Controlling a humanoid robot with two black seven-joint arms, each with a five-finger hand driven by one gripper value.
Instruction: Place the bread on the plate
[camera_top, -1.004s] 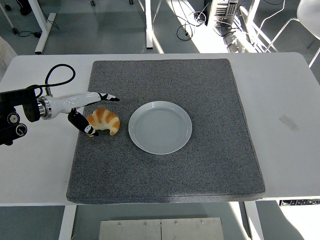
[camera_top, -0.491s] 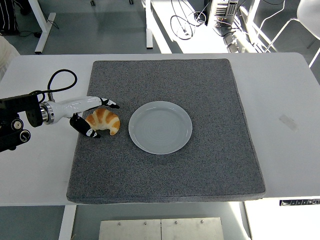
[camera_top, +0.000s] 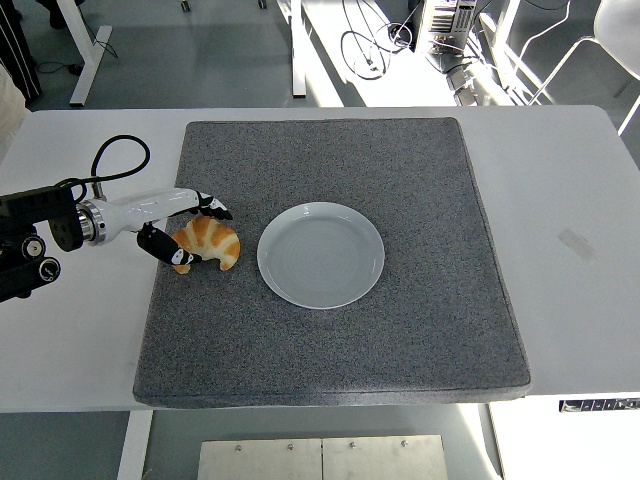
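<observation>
A golden croissant lies on the grey mat, just left of the white plate, which holds nothing. My left hand comes in from the left edge on a white forearm and wraps the croissant's left end. Its fingers curl over the top edge and its thumb presses the lower left side. The croissant still rests on the mat. My right arm is out of view.
The mat covers most of the white table. A black cable loops above my left forearm. Desk legs, cables and a chair stand on the floor beyond the table's far edge.
My left hand's fingers, stretched out above the croissant a second ago, have come down and curled onto its top. The thumb has drawn in against it. The croissant has barely moved.
</observation>
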